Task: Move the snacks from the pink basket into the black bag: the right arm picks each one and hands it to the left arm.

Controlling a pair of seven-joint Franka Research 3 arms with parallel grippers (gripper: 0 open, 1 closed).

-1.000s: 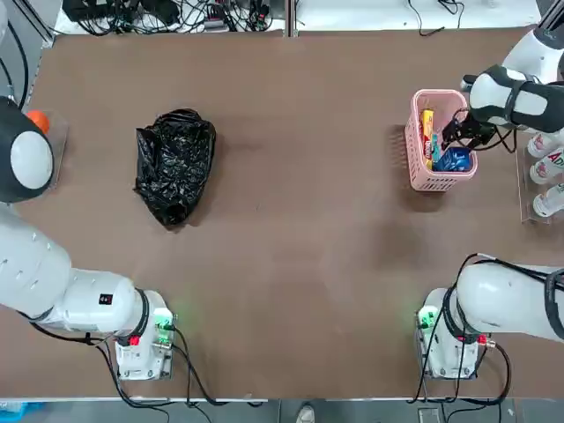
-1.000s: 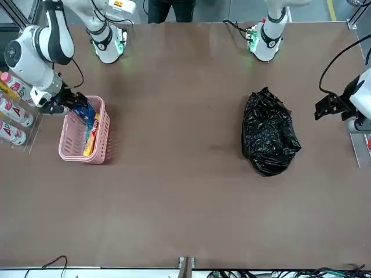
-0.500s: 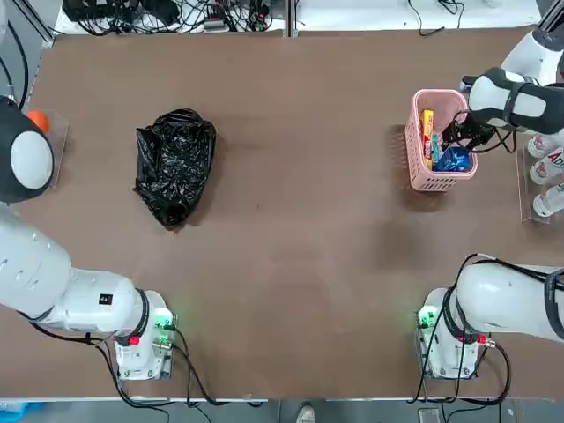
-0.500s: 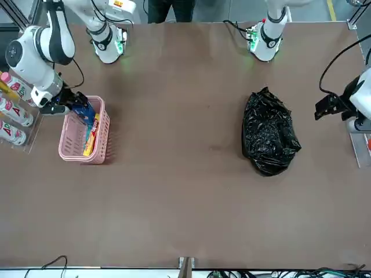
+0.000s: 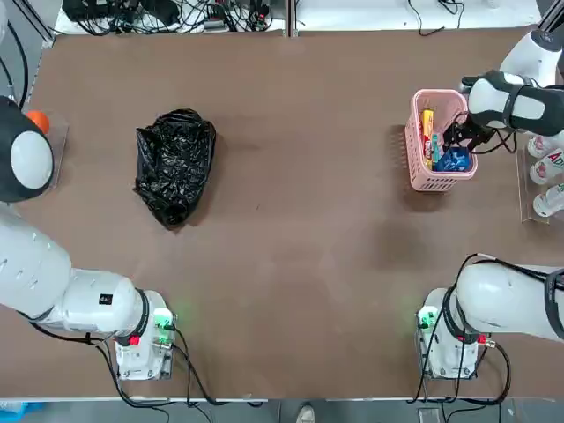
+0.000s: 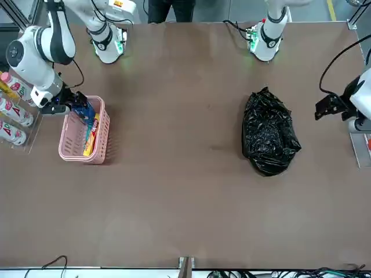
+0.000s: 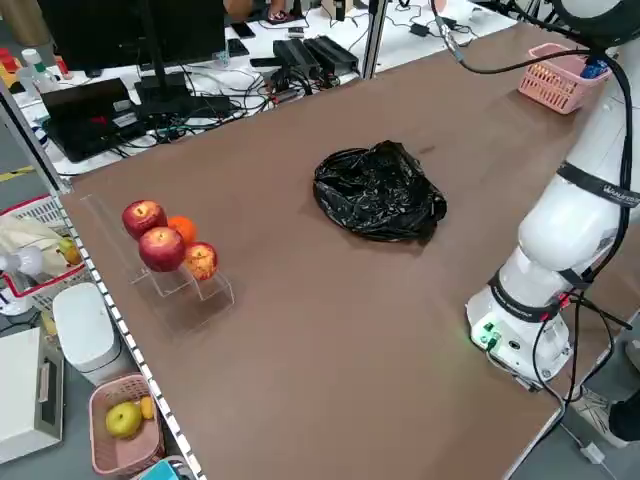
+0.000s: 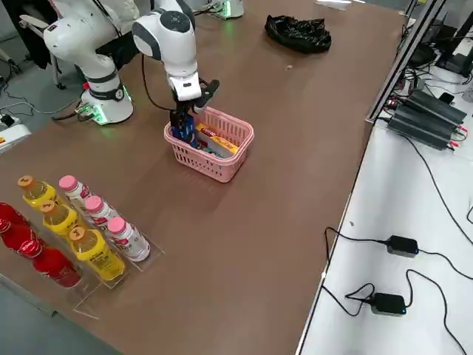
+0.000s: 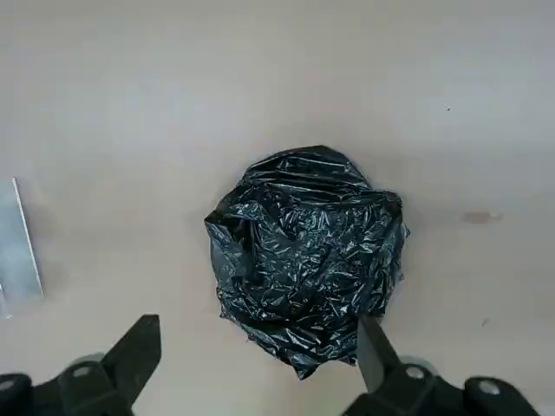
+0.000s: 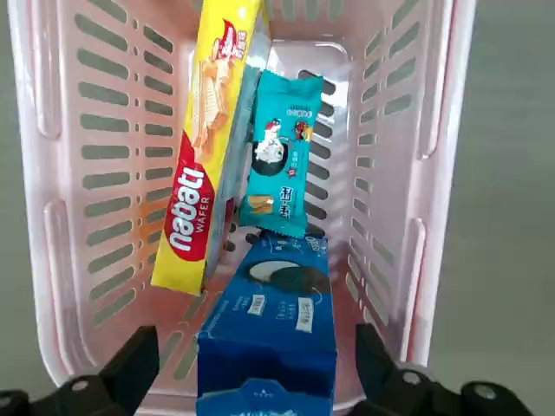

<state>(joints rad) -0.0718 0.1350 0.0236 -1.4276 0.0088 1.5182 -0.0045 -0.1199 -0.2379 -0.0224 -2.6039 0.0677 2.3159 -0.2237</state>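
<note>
your right gripper [image 10: 247,373] hangs over the near end of the pink basket [image 10: 39,173], fingers spread wide with nothing between them. the blue cookie pack [image 10: 269,334] sits right under them, so drop straight down astride it, clear of the lattice walls. beyond it lie the yellow-orange pack [image 10: 204,165] and teal packet [image 10: 279,156]. well across the table, the left gripper [image 9: 256,364] waits agape above the black bag [image 9: 308,260].

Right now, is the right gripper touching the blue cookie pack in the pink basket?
Apart. In the right wrist view, the open right gripper straddles the blue cookie pack, with pink basket floor visible between each finger and the pack.
</note>
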